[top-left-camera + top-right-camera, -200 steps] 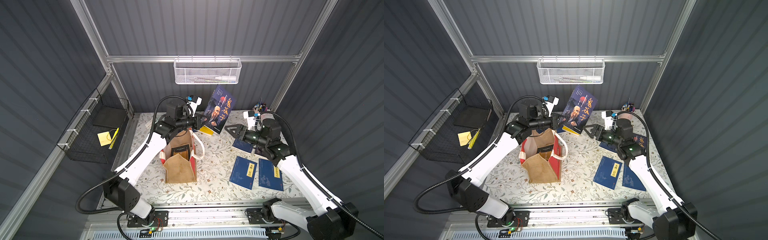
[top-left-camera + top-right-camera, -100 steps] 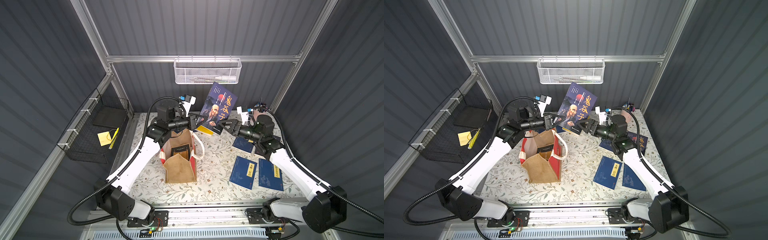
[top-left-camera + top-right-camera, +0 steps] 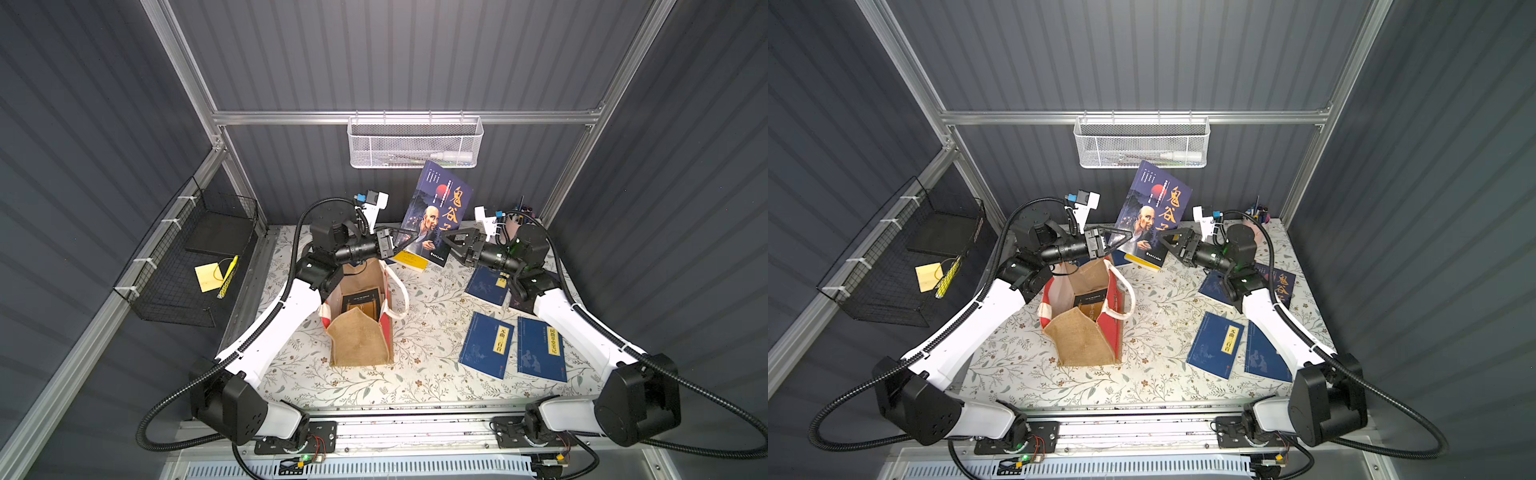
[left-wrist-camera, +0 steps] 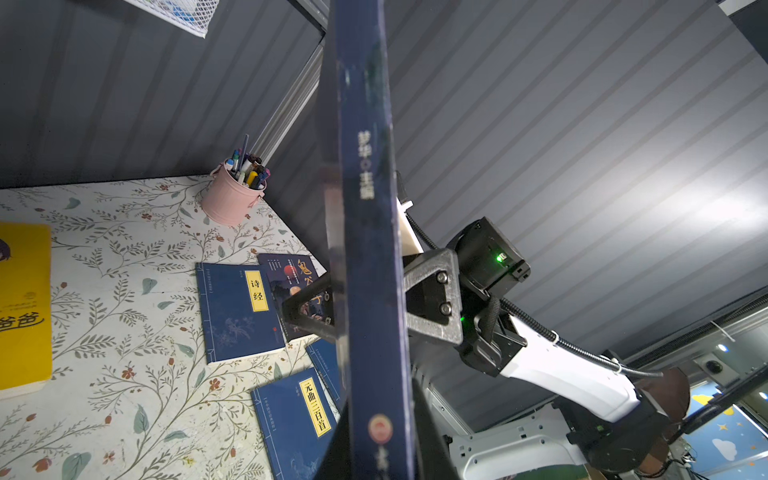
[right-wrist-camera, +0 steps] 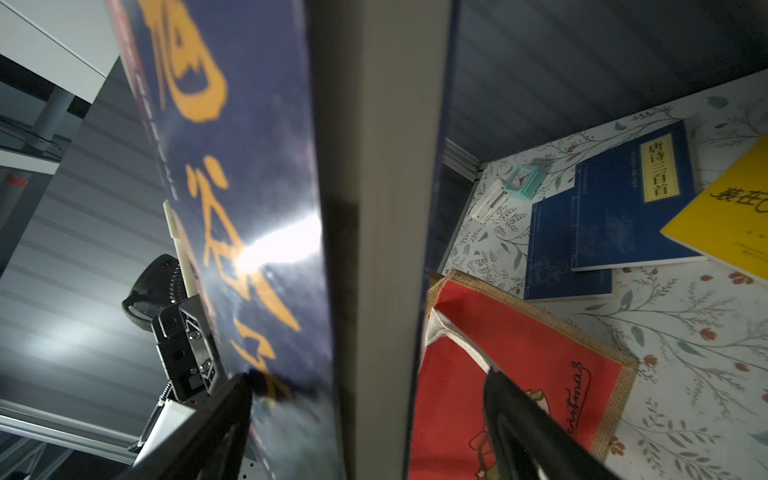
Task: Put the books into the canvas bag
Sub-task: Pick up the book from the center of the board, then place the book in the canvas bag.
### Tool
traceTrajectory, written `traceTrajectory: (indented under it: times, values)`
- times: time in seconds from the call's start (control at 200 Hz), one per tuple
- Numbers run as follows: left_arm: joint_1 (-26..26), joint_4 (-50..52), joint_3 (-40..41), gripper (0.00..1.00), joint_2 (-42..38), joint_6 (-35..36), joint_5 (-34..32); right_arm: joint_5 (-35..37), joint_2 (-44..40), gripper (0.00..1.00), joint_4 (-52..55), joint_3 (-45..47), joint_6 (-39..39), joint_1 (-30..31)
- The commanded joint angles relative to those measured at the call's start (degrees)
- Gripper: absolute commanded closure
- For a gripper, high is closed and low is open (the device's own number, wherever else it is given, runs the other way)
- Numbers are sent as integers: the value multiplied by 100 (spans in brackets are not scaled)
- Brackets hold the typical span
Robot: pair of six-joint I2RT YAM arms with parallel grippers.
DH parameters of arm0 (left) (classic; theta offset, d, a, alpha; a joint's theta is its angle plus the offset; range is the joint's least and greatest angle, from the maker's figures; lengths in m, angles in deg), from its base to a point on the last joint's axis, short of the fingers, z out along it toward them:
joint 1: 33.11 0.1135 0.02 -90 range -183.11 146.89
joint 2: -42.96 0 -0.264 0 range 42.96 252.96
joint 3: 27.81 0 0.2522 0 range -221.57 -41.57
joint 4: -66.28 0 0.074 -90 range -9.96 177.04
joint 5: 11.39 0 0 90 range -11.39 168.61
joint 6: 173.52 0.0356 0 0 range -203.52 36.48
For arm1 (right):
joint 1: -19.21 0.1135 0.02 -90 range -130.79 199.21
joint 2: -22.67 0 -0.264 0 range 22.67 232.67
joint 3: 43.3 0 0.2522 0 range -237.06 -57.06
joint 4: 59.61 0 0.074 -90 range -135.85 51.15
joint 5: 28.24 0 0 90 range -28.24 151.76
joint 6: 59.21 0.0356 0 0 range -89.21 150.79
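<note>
- Left wrist view: the dark book with orange characters (image 4: 365, 249) stands on end in the air, spine to the lens, and the left gripper (image 4: 380, 432) is clamped on its lower spine-side corner.
- Both top views put that book above the far edge of the table (image 3: 432, 374), just beyond the open mouth of the canvas bag (image 3: 359, 340).
- The right gripper (image 3: 453, 242) has its jaws spread wide on either side of the page edge and pinches nothing. It appears placed to steady or square the tall cover before the drop.
- The bag stands upright left of the table's middle, with one dark volume (image 3: 360, 301) already on end inside. The upright hold likely suits that narrow mouth.
- Three navy books (image 3: 486, 351) lie flat toward the right edge, and a yellow book (image 3: 409, 261) lies at the far edge beneath the raised one, so much of the job appears to remain.
- The one-corner grip looks liable to let the book swing.
</note>
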Motion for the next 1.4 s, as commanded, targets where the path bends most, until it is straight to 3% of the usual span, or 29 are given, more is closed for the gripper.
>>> traceTrajectory:
  times: [0.0, 0.13, 0.3, 0.5, 0.685, 0.765, 0.87, 0.996, 1.081, 1.156, 1.231, 1.316, 1.391]
  values:
    - [-3, -849, -38, 100, -186, -306, 235, -345, -10, 12, -379, -336, 268, -8]
    - [-3, -751, -25, 100, -141, -306, 168, -459, -168, 17, -245, -498, 255, -17]
    - [38, -629, 108, 100, -85, -346, 46, -528, -384, 40, -32, -554, 230, -25]
    - [168, -528, 182, 100, -61, -431, 22, -336, -618, 57, 748, -565, -189, -34]
    - [216, 410, 44, 100, -119, 216, -172, 17, -767, 79, 1993, -914, -797, -19]
    - [217, 1026, -71, 87, -209, 680, -359, 441, -755, 88, 3194, -1305, -1342, 32]
    - [266, 1910, -270, 66, -352, 1281, -661, 1149, -680, 91, 4462, -1868, -1965, 259]
    - [352, 3120, -624, 43, -625, 2086, -1507, 1786, -386, 92, 5553, -2609, -2446, 656]
    - [359, 3931, -673, 29, -878, 2519, -2869, 2232, -87, 92, 6224, -3226, -2745, 1014]
    - [376, 4562, -650, 23, -1044, 2691, -4260, 2608, 197, 92, 6665, -3697, -2899, 1312]
    - [383, 5032, -604, 19, -1169, 2817, -5176, 3119, 444, 93, 6975, -4064, -3077, 1658]
    - [392, 5385, -486, 15, -1286, 2868, -5828, 3481, 769, 93, 7156, -4401, -3175, 2004]
    - [435, 5617, -407, 12, -1287, 2950, -5980, 3603, 1139, 93, 7293, -4750, -3259, 2316]
